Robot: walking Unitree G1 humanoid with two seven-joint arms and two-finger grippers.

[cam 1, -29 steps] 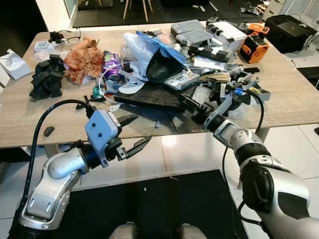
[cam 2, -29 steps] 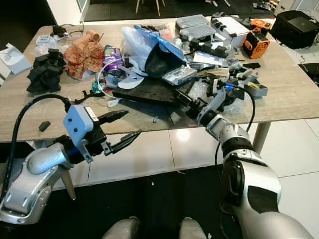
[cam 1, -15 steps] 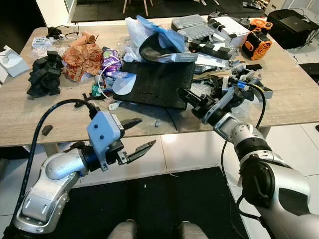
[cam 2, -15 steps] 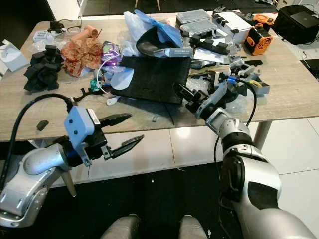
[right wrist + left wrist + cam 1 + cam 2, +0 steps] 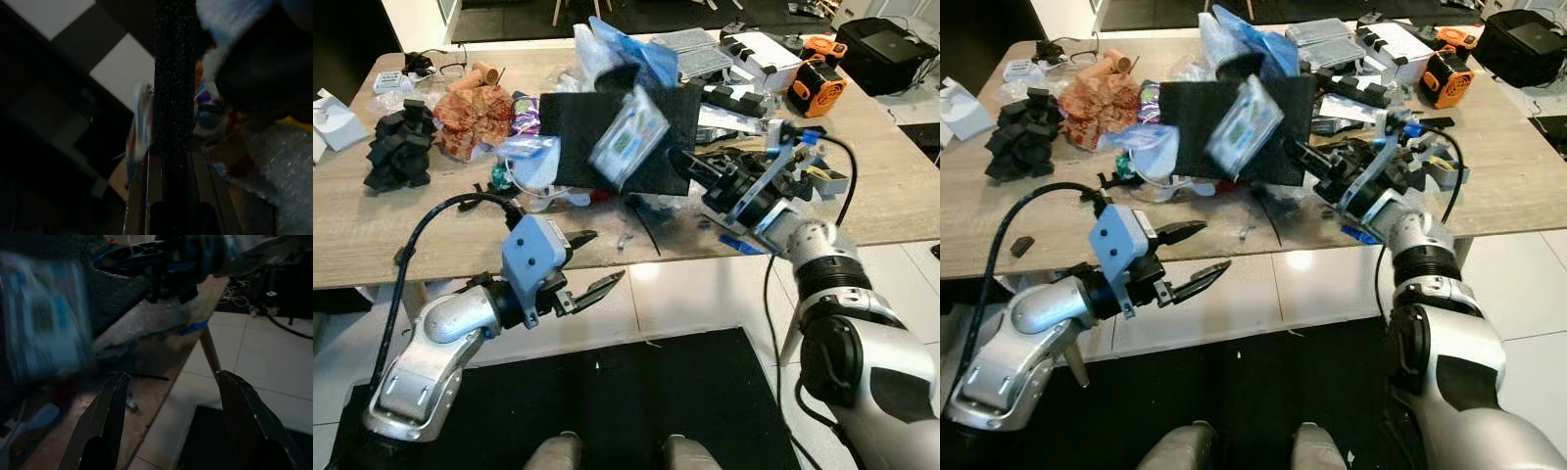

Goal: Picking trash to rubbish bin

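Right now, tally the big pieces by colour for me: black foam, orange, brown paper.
Black foam: 2, the sheet held up off the table by the right tool, and the lump
Orange case: 1
Crumpled brown paper: 1
Total: 4

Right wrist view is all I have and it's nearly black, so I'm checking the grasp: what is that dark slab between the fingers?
Observer: A black foam sheet, tipped up on edge above the wooden table, clamped by the right hand.
Operator: Anything riding on it?
Observer: A blurred blue-and-white packet shows against its face; whether it is sliding off I cannot tell.
Operator: And the left hand?
Observer: The left hand is open, off the table's near edge, holding nothing.
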